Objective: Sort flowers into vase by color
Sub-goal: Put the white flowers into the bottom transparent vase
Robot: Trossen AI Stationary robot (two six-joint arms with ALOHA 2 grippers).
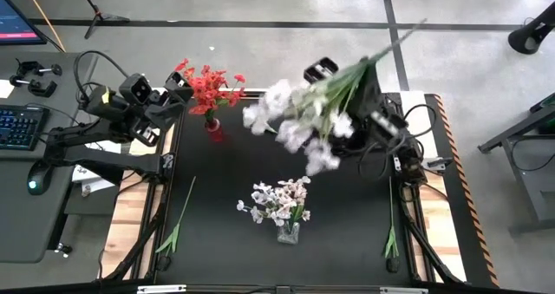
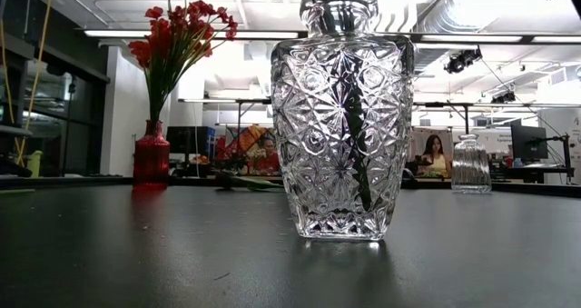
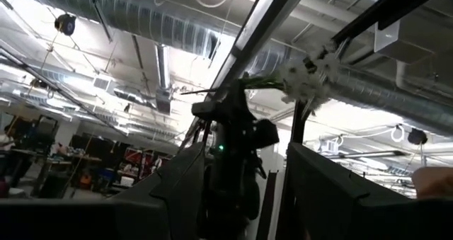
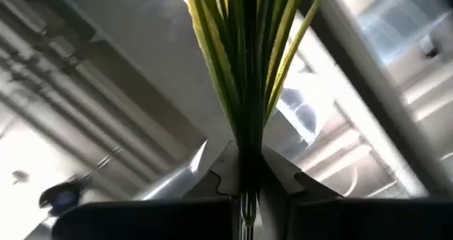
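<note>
Held spray: a bunch of white flowers (image 1: 299, 120) on long green stems (image 4: 244, 63), lifted above the far middle of the table, blossoms toward the left, stem ends toward the far right; blurred in the high view.
Right gripper: the right gripper (image 4: 244, 170) is clamped on the stems of that bunch, the fingers closed tight on the bundle in its wrist view; it sits over the far right part of the table.
White flowers in vase: a second cluster of white blossoms (image 1: 279, 201) stands in the clear cut-glass vase (image 2: 342, 117) at the near middle of the table; dark stems show through the glass in the low view.
Red flowers: a red spray (image 1: 208, 86) stands upright in a small red vase (image 2: 152, 154) at the far left of the table, well apart from the clear vase.
Left gripper: the left gripper (image 1: 179, 88) is just beside the red blossoms at the far left edge; whether its fingers are apart or together, I cannot tell.
Loose stems: one green stem (image 1: 178, 220) lies flat on the near left of the table; another (image 1: 391, 233) lies along the near right edge.
Other vase: a smaller clear glass vase (image 2: 470, 164) stands at the far side, seen only in the low view.
Table: black top (image 1: 234, 168).
Surroundings: a desk with a keyboard (image 1: 19, 125) and mouse (image 1: 35, 186) left of the table; people sit in the room beyond.
</note>
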